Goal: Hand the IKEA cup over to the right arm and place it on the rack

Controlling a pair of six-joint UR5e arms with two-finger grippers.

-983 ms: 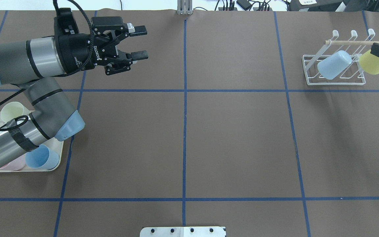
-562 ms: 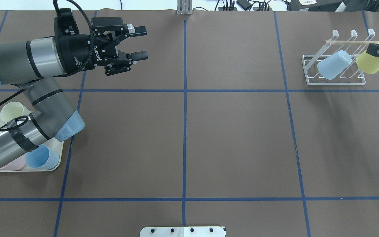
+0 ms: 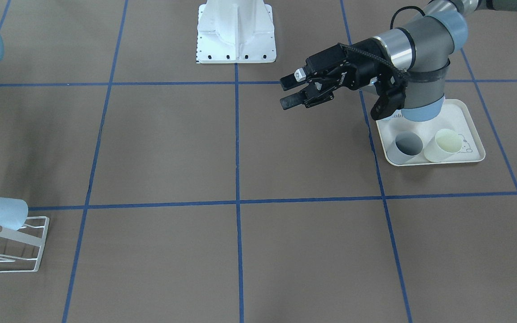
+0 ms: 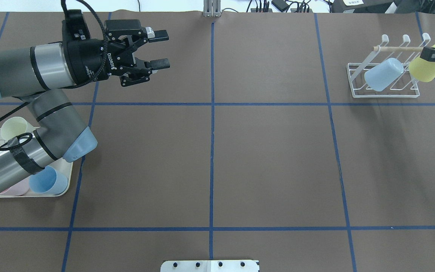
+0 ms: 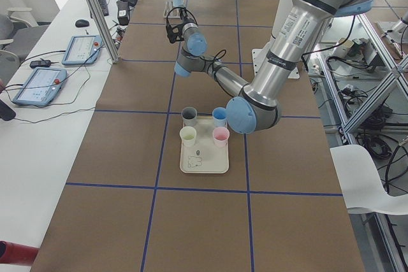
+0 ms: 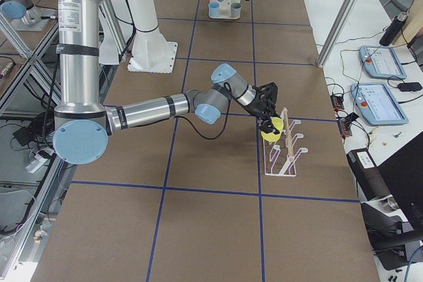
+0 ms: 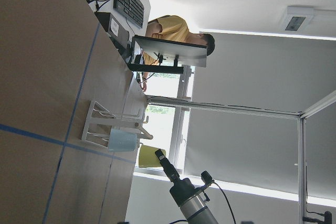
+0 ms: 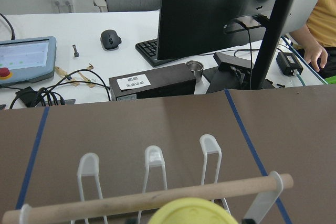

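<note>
The IKEA cup [image 4: 424, 71] is yellow-green and hangs tilted at the right end of the rack [image 4: 357, 81], a white wire frame with a pale wooden dowel [image 8: 147, 200]. My right gripper [image 4: 432, 56] is shut on the cup, which also shows in the exterior right view [image 6: 271, 130]. The cup's closed bottom sits just under the dowel in the right wrist view. A light blue cup [image 4: 383, 74] leans upside down on the rack's prongs. My left gripper [image 4: 161, 49] hovers open and empty at the far left.
A cream tray [image 3: 462, 109] under the left arm holds a cream cup [image 4: 13, 127], a blue cup [image 4: 47, 180], a pink one and a grey cup [image 3: 406, 146]. The robot base [image 3: 236, 31] stands at the middle of the table's near edge. Monitors and cables line the far edge.
The right gripper has carried the yellow cup slightly left and toward the table's far edge, closer to the dowel. The left arm has not moved.
</note>
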